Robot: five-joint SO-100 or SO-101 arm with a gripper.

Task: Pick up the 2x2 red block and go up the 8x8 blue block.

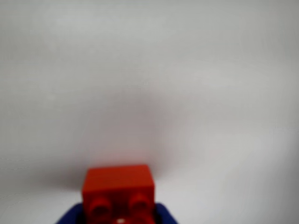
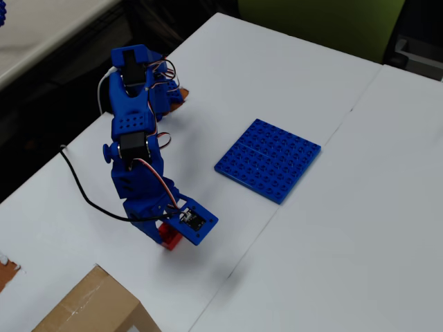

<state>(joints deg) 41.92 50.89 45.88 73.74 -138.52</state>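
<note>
The 2x2 red block (image 1: 119, 184) fills the bottom centre of the wrist view, studs facing the camera, with blue fingers (image 1: 70, 217) on both sides of it. My gripper (image 1: 119, 215) is shut on it. A blurred shadow lies on the white table beyond it. In the overhead view the gripper (image 2: 166, 235) points down at the lower left, and the red block (image 2: 171, 240) peeks out under the wrist camera board. The 8x8 blue block (image 2: 268, 159) lies flat on the table, up and to the right of the gripper, well apart from it.
A cardboard box (image 2: 90, 308) stands at the bottom left, close to the gripper. The table's left edge (image 2: 41, 173) runs diagonally behind the arm base (image 2: 138, 76). A seam (image 2: 304, 173) between two white tabletops runs past the blue plate.
</note>
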